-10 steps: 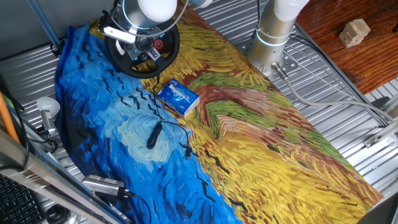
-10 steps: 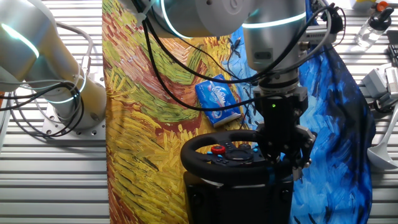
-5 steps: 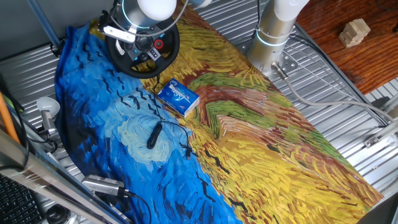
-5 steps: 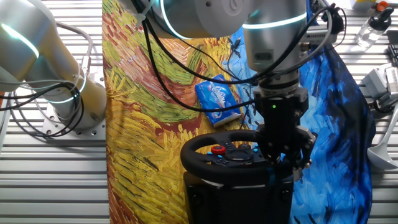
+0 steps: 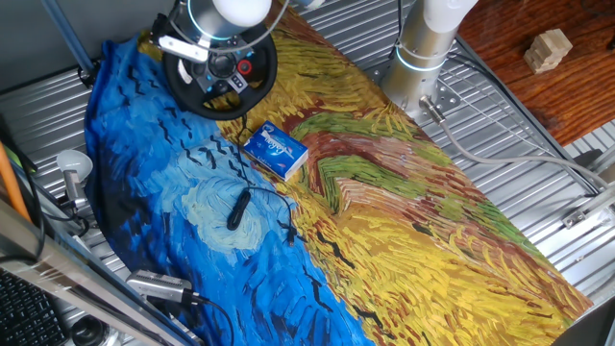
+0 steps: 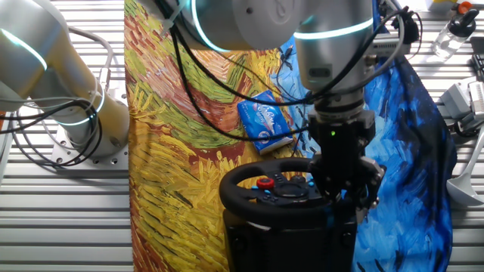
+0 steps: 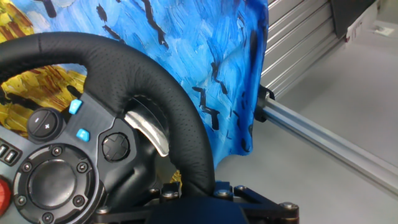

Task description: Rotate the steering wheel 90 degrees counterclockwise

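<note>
Claw (image 6: 342, 198) seemingly clamps steering wheel (image 6: 249, 181) rim.

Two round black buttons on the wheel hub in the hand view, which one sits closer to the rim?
The D-pad button with the cross embossed on it: it sits right beside the steering wheel rim. The plus button lies further inward.

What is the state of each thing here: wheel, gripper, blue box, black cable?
Wheel: sits on its black base, rim inside the gripper.
Gripper: at the wheel's rim; whether it is clamped cannot be told.
Blue box: closed, lying flat on the cloth, apart from the wheel.
Black cable: lying loose on the cloth, untouched.
</note>
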Controlling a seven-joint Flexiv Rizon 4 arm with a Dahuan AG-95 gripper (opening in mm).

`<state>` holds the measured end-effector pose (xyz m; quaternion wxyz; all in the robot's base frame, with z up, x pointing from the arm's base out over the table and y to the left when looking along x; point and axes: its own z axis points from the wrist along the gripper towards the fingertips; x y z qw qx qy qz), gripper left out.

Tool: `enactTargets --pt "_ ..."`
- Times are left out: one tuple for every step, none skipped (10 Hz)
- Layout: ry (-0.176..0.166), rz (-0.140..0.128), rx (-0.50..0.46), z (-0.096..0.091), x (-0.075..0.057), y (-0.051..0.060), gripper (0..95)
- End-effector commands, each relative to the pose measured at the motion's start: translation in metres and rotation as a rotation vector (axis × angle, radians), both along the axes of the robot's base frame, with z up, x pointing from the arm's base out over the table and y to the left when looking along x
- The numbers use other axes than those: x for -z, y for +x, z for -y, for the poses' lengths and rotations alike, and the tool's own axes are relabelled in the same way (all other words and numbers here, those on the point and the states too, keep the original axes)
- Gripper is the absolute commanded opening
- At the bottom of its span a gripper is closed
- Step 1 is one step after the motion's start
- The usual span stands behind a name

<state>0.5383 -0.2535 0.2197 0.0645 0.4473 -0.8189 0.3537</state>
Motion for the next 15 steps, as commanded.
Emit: enactTargets --pt "0.022 0.001 0.005 0.004 0.002 -0.001 0.0" --pt "0.022 0.000 0.004 0.005 0.003 -0.001 0.0" --pt "0.018 -0.007 -0.005 0.007 0.002 -0.001 0.0" --pt "0.017 -0.016 -0.016 0.009 0.000 0.000 0.0" --pt "0.025 -0.027 -0.025 0.010 -0.002 0.002 0.0" --pt "0.051 -0.033 -0.017 0.011 0.000 0.003 0.0" --pt "0.079 -0.035 -0.017 0.012 0.006 0.003 0.0" --pt "0.098 -0.039 -0.028 0.013 0.012 0.003 0.0" --pt "0.092 -0.053 -0.052 0.013 0.010 0.005 0.0" --pt "0.092 -0.064 -0.063 0.013 0.007 0.007 0.0" --pt "0.102 -0.072 -0.065 0.013 0.007 0.009 0.0" --pt "0.114 -0.075 -0.066 0.012 0.009 0.009 0.0" --pt "0.140 -0.072 -0.064 0.013 0.016 0.009 0.0" --pt "0.151 -0.077 -0.075 0.012 0.019 0.009 0.0" --pt "0.147 -0.086 -0.089 0.012 0.018 0.011 0.0"
